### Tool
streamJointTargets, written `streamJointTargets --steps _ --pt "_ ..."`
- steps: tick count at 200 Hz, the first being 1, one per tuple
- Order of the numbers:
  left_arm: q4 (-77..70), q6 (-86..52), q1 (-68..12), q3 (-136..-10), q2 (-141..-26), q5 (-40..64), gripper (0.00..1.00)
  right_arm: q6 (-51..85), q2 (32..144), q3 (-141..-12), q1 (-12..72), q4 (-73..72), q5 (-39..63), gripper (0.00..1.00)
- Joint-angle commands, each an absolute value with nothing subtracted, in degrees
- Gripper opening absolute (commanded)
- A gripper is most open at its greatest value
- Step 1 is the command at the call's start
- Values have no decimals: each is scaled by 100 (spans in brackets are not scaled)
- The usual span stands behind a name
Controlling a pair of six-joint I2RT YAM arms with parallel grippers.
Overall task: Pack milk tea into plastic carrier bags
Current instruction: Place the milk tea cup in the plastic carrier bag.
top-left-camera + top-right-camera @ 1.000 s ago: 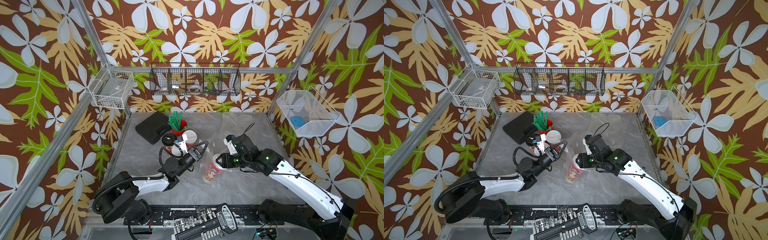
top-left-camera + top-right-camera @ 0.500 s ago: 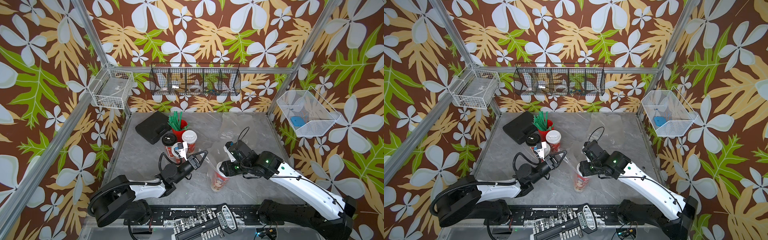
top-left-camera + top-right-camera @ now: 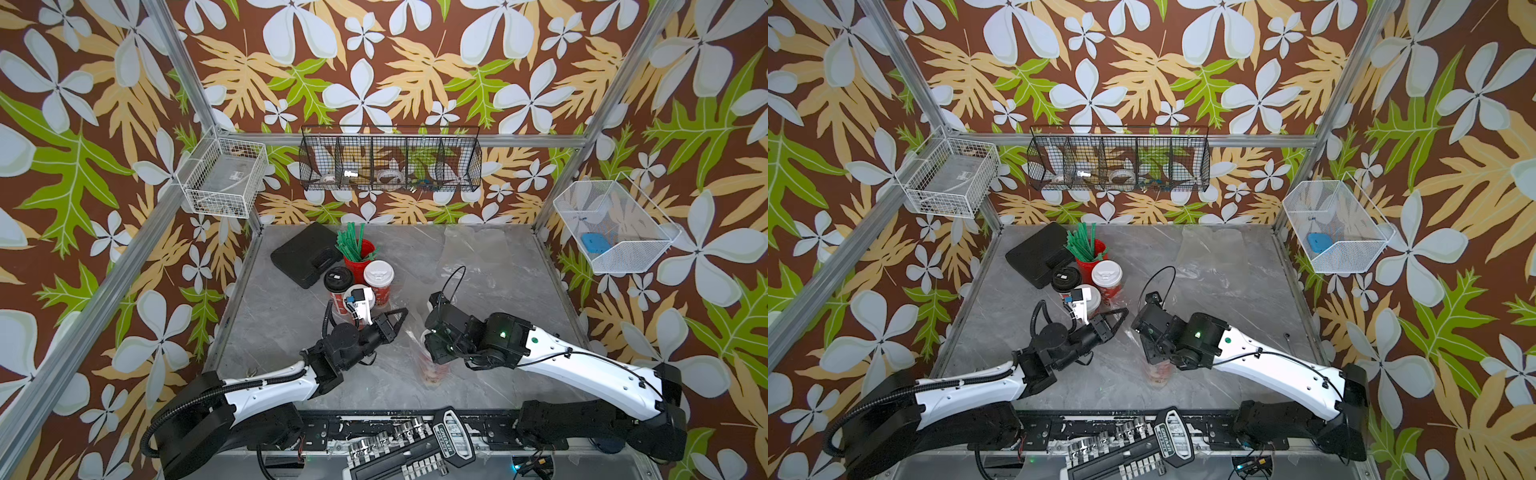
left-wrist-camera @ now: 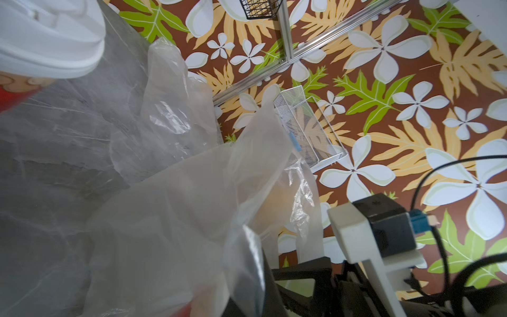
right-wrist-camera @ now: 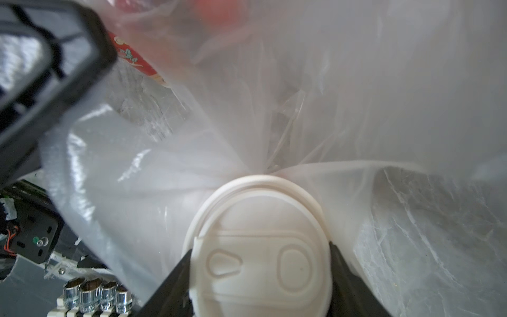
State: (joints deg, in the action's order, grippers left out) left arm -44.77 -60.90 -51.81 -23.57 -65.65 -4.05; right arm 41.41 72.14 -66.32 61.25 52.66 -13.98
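Paper, red-and-white print, white dome lid: milk tea cup [image 3: 433, 369], item one. It stands near upright at the front centre of the counter [image 3: 282, 332], inside the carrier bag [image 4: 178, 219]. My right gripper [image 3: 435, 353] has it from above; the wrist view shows black fingers [image 5: 346, 282] pressed on either side of the moulded lid. A second ago this cup hung tilted and further back. It has since come forward and down, so I judge insertion nearly done and release next.

Film, thin, clear, crinkled, catching white glints: the bag drapes up around the cup toward my left gripper [image 3: 399, 318]. Its fingers are closed, and I read them as pinching the bag's mouth, though film hides the contact itself. That arm has drawn back a little.

Outstanding stock, grouped behind the left gripper:
- black-lidded cup [image 3: 337, 279]
- white-lidded cup [image 3: 378, 274]
- third cup [image 3: 1096, 301], half hidden by the wrist camera

Just behind them stands a plain red cup of green straws [image 3: 356, 253], with a matt black case [image 3: 305, 253] beside it.

Spare bag [image 3: 478, 249], flat, at the counter's rear. Surface is grey, marble-look and smooth.
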Motion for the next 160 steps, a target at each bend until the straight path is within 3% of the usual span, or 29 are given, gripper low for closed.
streamJointTargets --steps 1,52,101,160 --pt "-3882 -5906 -5177 -2393 -6565 -466 0 4363 7247 -6501 6242 5348 -1320 60" --pt "-3689 -5882 -5177 -2307 -6408 -527 0 4767 6981 -6414 6611 5278 -1420 60" --pt "-3492 -5827 -5177 -2330 -6364 -475 0 4973 6878 -6489 7173 5348 -2438 59" --pt "-3310 -5880 -5177 -2197 -6163 -558 0 5203 6381 -5798 7561 4334 -3112 57"
